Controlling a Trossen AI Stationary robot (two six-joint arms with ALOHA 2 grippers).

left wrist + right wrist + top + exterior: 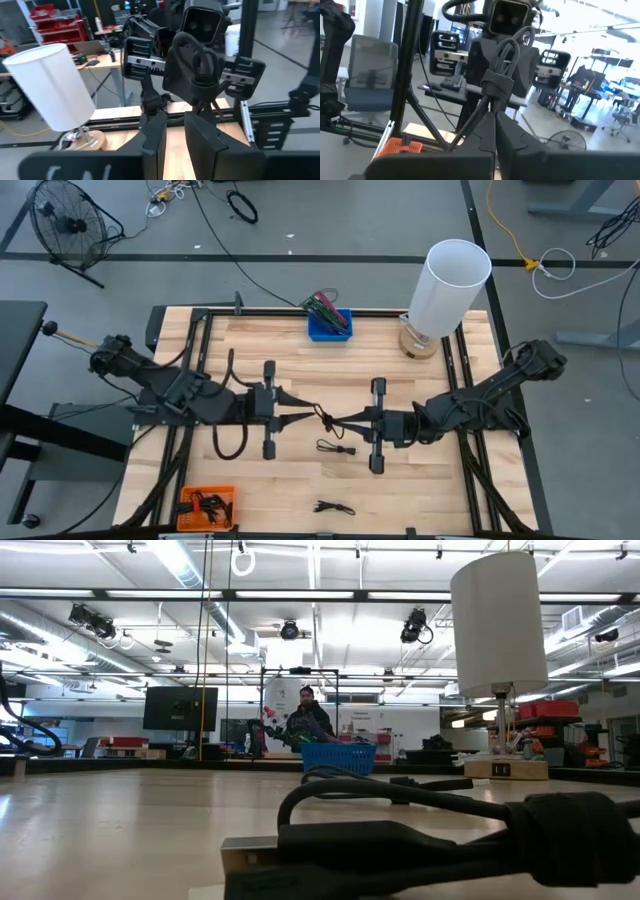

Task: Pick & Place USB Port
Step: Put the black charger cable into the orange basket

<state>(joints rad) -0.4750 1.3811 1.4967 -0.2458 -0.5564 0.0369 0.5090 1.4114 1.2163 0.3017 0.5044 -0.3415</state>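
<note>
A black USB cable, coiled and strapped into a bundle, hangs above the table's middle between my two grippers. My right gripper comes in level from the right and is shut on it. In the right wrist view the bundle stands just past the fingertips. My left gripper faces it from the left and is open, its fingers apart. The bundle sits just ahead of them, and I cannot tell whether they touch it. Two more bundled cables lie on the wood. My right gripper pinches the cable's strands just below the strap between its two shut fingers, coming level from the table's right side. The bundle is lifted clear of the table and sticks out beyond the fingertips toward my left gripper, with one loose strand trailing down.
A white-shaded lamp stands at the far right and a blue bin with cables at the far middle. An orange bin of cables sits at the near left corner. In the low view a cable with its USB plug lies close.
</note>
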